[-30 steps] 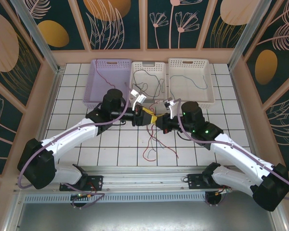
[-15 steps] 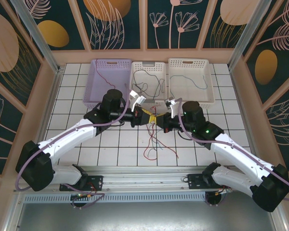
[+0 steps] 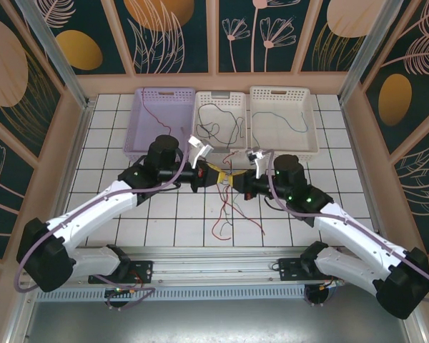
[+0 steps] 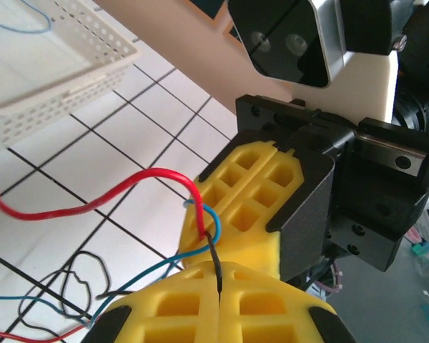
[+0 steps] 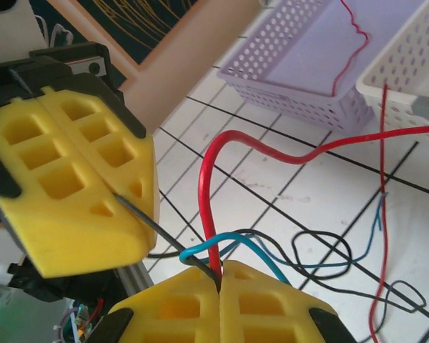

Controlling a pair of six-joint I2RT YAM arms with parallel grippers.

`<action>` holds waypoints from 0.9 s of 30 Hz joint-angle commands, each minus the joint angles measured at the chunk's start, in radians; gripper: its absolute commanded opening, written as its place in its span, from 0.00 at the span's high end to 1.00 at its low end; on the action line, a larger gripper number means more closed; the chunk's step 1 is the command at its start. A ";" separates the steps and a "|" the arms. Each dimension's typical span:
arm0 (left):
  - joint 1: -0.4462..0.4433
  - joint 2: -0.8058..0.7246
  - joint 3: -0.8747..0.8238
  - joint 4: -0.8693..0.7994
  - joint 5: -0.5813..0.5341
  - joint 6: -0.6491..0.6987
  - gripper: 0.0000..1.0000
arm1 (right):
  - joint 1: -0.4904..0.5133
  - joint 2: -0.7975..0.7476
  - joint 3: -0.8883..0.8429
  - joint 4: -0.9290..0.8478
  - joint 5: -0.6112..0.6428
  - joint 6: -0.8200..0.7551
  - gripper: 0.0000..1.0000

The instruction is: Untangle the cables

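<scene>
Meeting tip to tip above the middle of the white tiled desk [image 3: 164,221], the left gripper [image 3: 211,176] and the right gripper [image 3: 235,180] each have their yellow fingers pressed together on the tangled cables [image 3: 225,211].

In the left wrist view, the left gripper [image 4: 219,275] is closed, with the black cable [image 4: 214,261] pinched in the seam between its fingers [image 4: 171,307]. The red cable [image 4: 93,205] and the blue cable [image 4: 213,216] loop just above that seam and trail off toward the desk.

In the right wrist view, the right gripper [image 5: 220,275] is closed too. The red cable [image 5: 209,214] and the black cable [image 5: 139,214] run into its seam. The blue cable [image 5: 236,235] probably does as well, though that spot is too crowded to be sure. From there the black cable stretches straight across to the left gripper [image 5: 118,201].

Below the 2 grippers, the loose ends of the red, blue and black cables trail over the tiles toward the near edge.

At the far side, 3 baskets stand in a row:
- The purple basket [image 3: 173,107] holds another red cable [image 3: 155,114].
- The middle white basket [image 3: 222,93] holds a dark one [image 3: 216,127].
- The right white basket [image 3: 279,90] holds a blue one [image 3: 289,121].
</scene>
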 commanded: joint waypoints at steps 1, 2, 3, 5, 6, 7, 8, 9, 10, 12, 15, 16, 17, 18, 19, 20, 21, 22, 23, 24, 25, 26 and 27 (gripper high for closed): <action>0.024 -0.108 0.021 0.039 -0.072 0.044 1.00 | -0.046 -0.021 -0.076 -0.080 0.041 0.024 1.00; 0.029 -0.120 0.018 0.040 -0.084 0.046 1.00 | -0.051 -0.028 -0.087 -0.082 0.044 0.026 1.00; 0.031 -0.132 0.016 0.040 -0.097 0.048 1.00 | -0.055 -0.031 -0.095 -0.084 0.050 0.031 1.00; 0.037 -0.148 0.017 0.040 -0.110 0.048 1.00 | -0.061 -0.030 -0.104 -0.085 0.054 0.040 1.00; 0.037 -0.156 0.017 0.042 -0.112 0.046 1.00 | -0.063 -0.028 -0.106 -0.085 0.049 0.044 0.94; 0.038 -0.159 0.017 0.044 -0.114 0.044 1.00 | -0.061 -0.025 -0.107 -0.082 0.041 0.044 0.91; 0.037 -0.160 0.019 0.044 -0.114 0.042 1.00 | -0.061 -0.022 -0.107 -0.079 0.032 0.044 0.87; 0.037 -0.157 0.022 0.040 -0.113 0.041 1.00 | -0.061 -0.024 -0.107 -0.074 0.023 0.044 0.82; 0.038 -0.155 0.022 0.040 -0.110 0.040 1.00 | -0.061 -0.026 -0.106 -0.072 0.017 0.045 0.77; 0.037 -0.144 0.021 0.037 -0.104 0.037 1.00 | -0.061 -0.035 -0.102 -0.069 0.014 0.044 0.68; 0.038 -0.137 0.022 0.041 -0.105 0.026 1.00 | -0.062 -0.051 -0.099 -0.074 0.019 0.038 0.63; 0.037 -0.137 0.037 0.041 -0.106 0.024 1.00 | -0.064 -0.057 -0.102 -0.075 0.025 0.038 0.63; 0.037 -0.137 0.052 0.043 -0.104 0.021 1.00 | -0.064 -0.060 -0.103 -0.076 0.030 0.039 0.63; 0.037 -0.133 0.056 0.040 -0.101 0.015 1.00 | -0.064 -0.060 -0.105 -0.079 0.037 0.042 0.62; 0.037 -0.126 0.064 0.034 -0.096 0.011 1.00 | -0.064 -0.059 -0.105 -0.083 0.040 0.045 0.59; 0.037 -0.117 0.071 0.025 -0.089 0.003 1.00 | -0.064 -0.060 -0.107 -0.085 0.040 0.048 0.55; 0.038 -0.107 0.075 0.016 -0.077 -0.009 1.00 | -0.063 -0.060 -0.109 -0.089 0.045 0.054 0.51; 0.037 -0.100 0.070 0.012 -0.067 -0.024 1.00 | -0.063 -0.059 -0.109 -0.100 0.060 0.061 0.47; 0.037 -0.097 0.063 0.012 -0.066 -0.045 1.00 | -0.064 -0.055 -0.106 -0.115 0.081 0.070 0.45; 0.037 -0.094 0.050 0.015 -0.068 -0.067 1.00 | -0.063 -0.048 -0.102 -0.137 0.110 0.079 0.44; 0.037 -0.094 0.037 0.014 -0.079 -0.086 1.00 | -0.064 -0.034 -0.097 -0.168 0.142 0.091 0.43; 0.037 -0.092 0.034 0.010 -0.089 -0.099 1.00 | -0.064 -0.016 -0.091 -0.194 0.166 0.105 0.43; 0.037 -0.094 0.012 -0.004 -0.111 -0.106 1.00 | -0.060 0.008 -0.089 -0.219 0.180 0.115 0.43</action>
